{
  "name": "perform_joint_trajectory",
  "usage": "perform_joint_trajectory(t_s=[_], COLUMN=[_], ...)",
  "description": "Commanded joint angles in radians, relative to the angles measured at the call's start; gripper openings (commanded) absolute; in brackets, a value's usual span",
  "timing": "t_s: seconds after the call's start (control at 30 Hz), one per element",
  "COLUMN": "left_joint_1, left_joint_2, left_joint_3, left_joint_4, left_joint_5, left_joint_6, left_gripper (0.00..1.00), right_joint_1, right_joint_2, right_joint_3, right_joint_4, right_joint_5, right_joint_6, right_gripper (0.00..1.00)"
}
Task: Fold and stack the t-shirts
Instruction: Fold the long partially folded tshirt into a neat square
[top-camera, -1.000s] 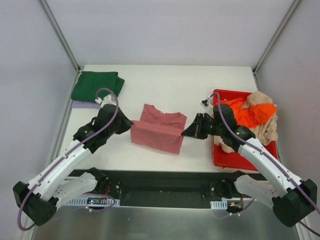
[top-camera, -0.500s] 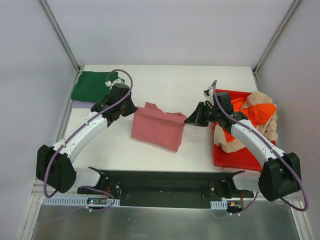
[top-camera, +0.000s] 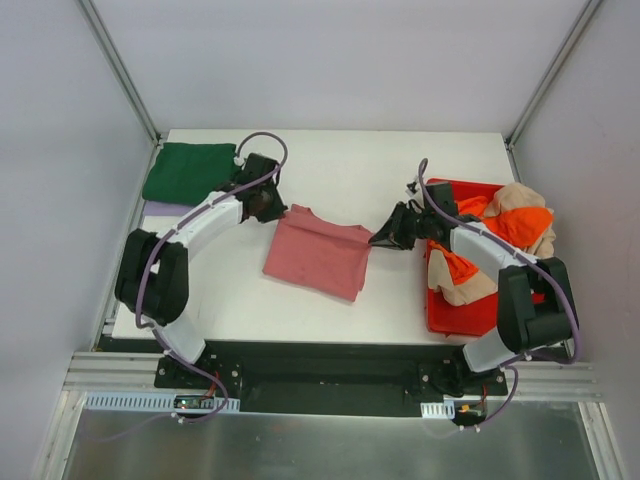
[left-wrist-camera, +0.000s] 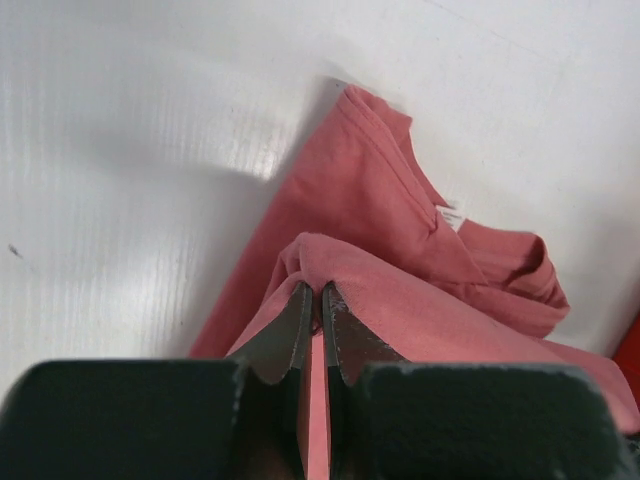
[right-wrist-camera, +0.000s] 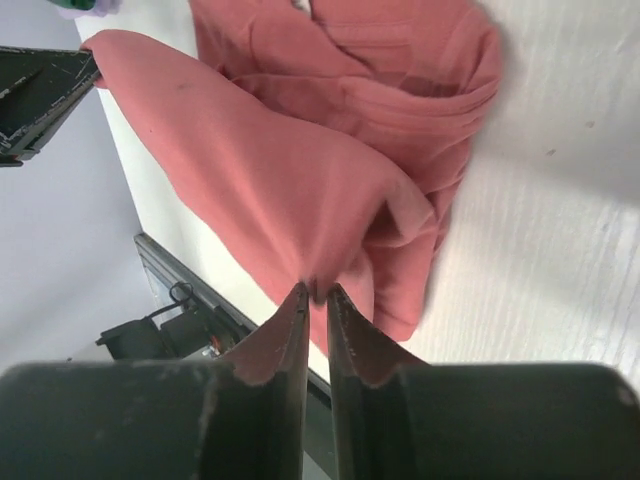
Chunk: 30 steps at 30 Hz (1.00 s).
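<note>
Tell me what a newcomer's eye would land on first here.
The rose-red t-shirt mid-table, half-folded, with the left gripper and right gripper each pinching an edge. Next, the red bin at the right, heaped with an orange tee and a beige tee, and the folded dark green t-shirt back-left.

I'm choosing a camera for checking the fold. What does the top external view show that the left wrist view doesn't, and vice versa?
Only top external: a folded dark green t-shirt over a pale lilac one at the far left corner, a bright orange t-shirt and a beige one in a red plastic bin, and the right gripper. Only left wrist: the left gripper pinched shut on a raised fold, and a small white neck label. Both: the dusty rose-red cloth t-shirt on the white table.
</note>
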Motion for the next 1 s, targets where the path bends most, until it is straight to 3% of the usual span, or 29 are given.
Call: perform_joint_trajectory(t_s=[0.0, 0.03, 0.07, 0.1, 0.13, 0.17, 0.4, 0.57, 0.77, 0.97], left_joint_1=[0.042, 0.05, 0.054, 0.058, 0.059, 0.059, 0.053, 0.015, 0.013, 0.012], left_joint_2=[0.069, 0.086, 0.101, 0.109, 0.109, 0.101, -0.036, -0.113, 0.018, 0.173], left_joint_3=[0.083, 0.1, 0.109, 0.119, 0.122, 0.12, 0.024, -0.041, 0.02, 0.111], left_joint_4=[0.013, 0.013, 0.013, 0.013, 0.015, 0.013, 0.015, 0.084, 0.113, 0.115], left_joint_5=[0.019, 0.036, 0.053, 0.067, 0.067, 0.088, 0.116, 0.248, 0.334, 0.366], left_joint_6=[0.034, 0.037, 0.042, 0.051, 0.062, 0.066, 0.079, 0.105, 0.097, 0.089], left_gripper=[0.02, 0.07, 0.23, 0.56, 0.81, 0.99, 0.99, 0.99, 0.99, 0.99], right_joint_1=[-0.02, -0.02, -0.023, -0.026, -0.026, -0.022, 0.065, 0.158, 0.162, 0.155], right_joint_2=[0.028, 0.038, 0.051, 0.061, 0.065, 0.052, -0.099, -0.097, 0.037, 0.16], right_joint_3=[0.059, 0.071, 0.085, 0.106, 0.126, 0.138, 0.094, 0.086, 0.098, 0.134], right_joint_4=[0.046, 0.046, 0.038, 0.011, -0.027, -0.049, -0.051, 0.067, 0.26, 0.267], right_joint_5=[0.039, 0.049, 0.065, 0.079, 0.089, 0.098, 0.157, 0.148, 0.128, 0.172], right_joint_6=[-0.017, -0.023, -0.024, -0.035, -0.055, -0.073, -0.107, -0.046, 0.025, -0.015], right_gripper=[0.26, 0.41, 0.55, 0.67, 0.75, 0.79, 0.92, 1.0, 0.96, 0.96])
